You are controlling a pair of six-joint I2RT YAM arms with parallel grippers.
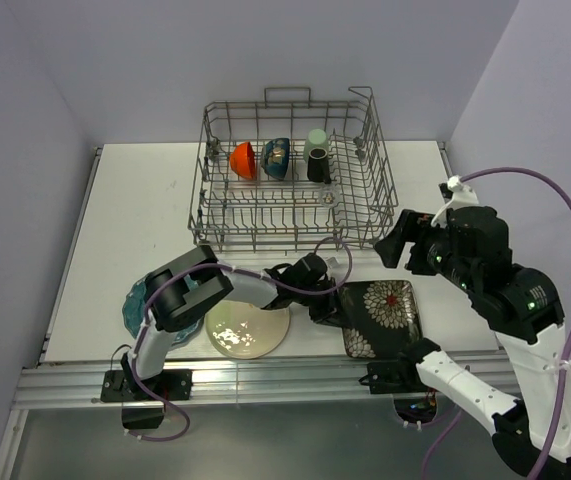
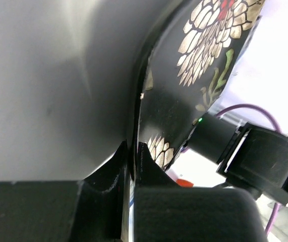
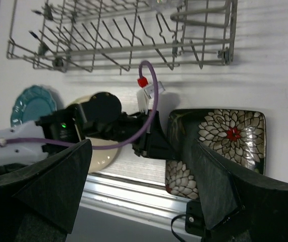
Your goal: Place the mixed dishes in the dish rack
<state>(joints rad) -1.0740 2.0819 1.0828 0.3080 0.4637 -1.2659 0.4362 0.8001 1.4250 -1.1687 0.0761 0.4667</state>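
The black square floral plate (image 1: pixel 383 315) lies near the table's front edge. My left gripper (image 1: pixel 331 306) is shut on its left rim. In the left wrist view the rim (image 2: pixel 204 45) runs between the two closed fingertips of my left gripper (image 2: pixel 132 146). My right gripper (image 1: pixel 406 246) hangs open above the plate's far right corner, holding nothing. Its wrist view shows the right gripper (image 3: pixel 141 146) over the plate (image 3: pixel 229 133) and the left gripper (image 3: pixel 159 143). The dish rack (image 1: pixel 295 215) holds a red-orange bowl (image 1: pixel 244 159), a dark bowl (image 1: pixel 276 158), a pale green cup (image 1: pixel 316 139) and a black mug (image 1: pixel 318 167).
A cream round plate (image 1: pixel 248 332) lies left of the floral plate, partly under the left arm. A teal scalloped plate (image 1: pixel 133 302) sits further left, mostly hidden by that arm. The table's metal front rail (image 1: pixel 265 375) runs just below the plates.
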